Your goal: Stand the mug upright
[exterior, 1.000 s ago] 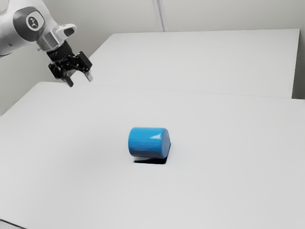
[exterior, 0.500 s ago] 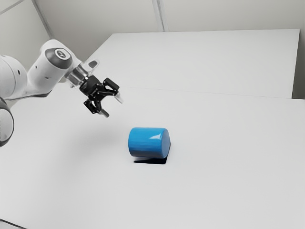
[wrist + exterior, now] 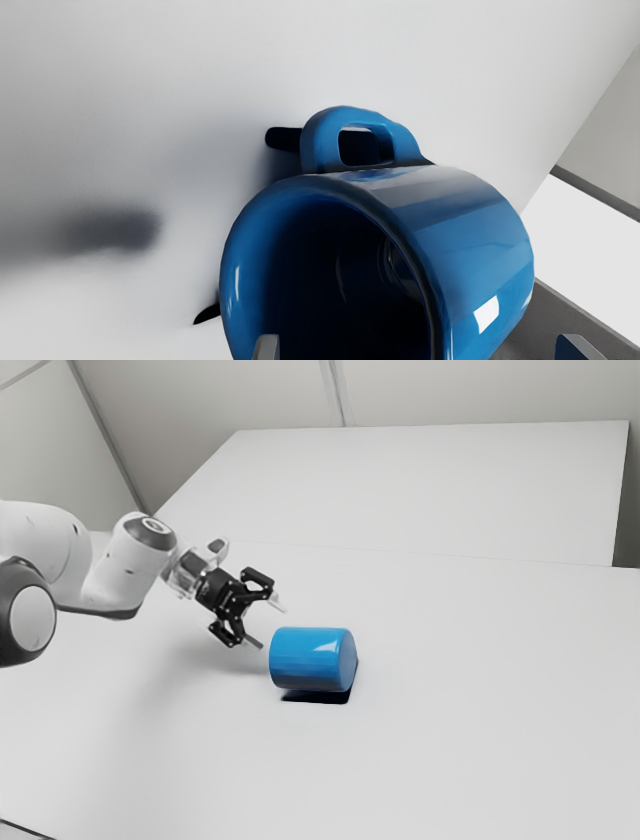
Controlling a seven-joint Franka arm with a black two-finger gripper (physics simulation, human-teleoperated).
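Observation:
My gripper (image 3: 272,628) is open at the exterior view's left of the blue mug (image 3: 308,659), its fingers tilted down toward the mug's mouth end. The mug lies on its side on the white table (image 3: 450,740), base facing the exterior view's right. In the wrist view the mug (image 3: 475,215) shows its open mouth toward my hand and its handle off to one side. There the gripper (image 3: 417,350) has its fingertips wide apart, one in front of the mouth and the other beyond the mug's outer wall; nothing is held.
Behind the table, in the exterior view, stands another broad white surface (image 3: 420,485). A dark line (image 3: 28,829) runs across the near corner at the exterior view's left. The pale wall (image 3: 480,390) rises at the back.
My arm has come down and toward the exterior view's right, bringing the open gripper from high above the table to close beside the mug. The mug has stayed where it was.

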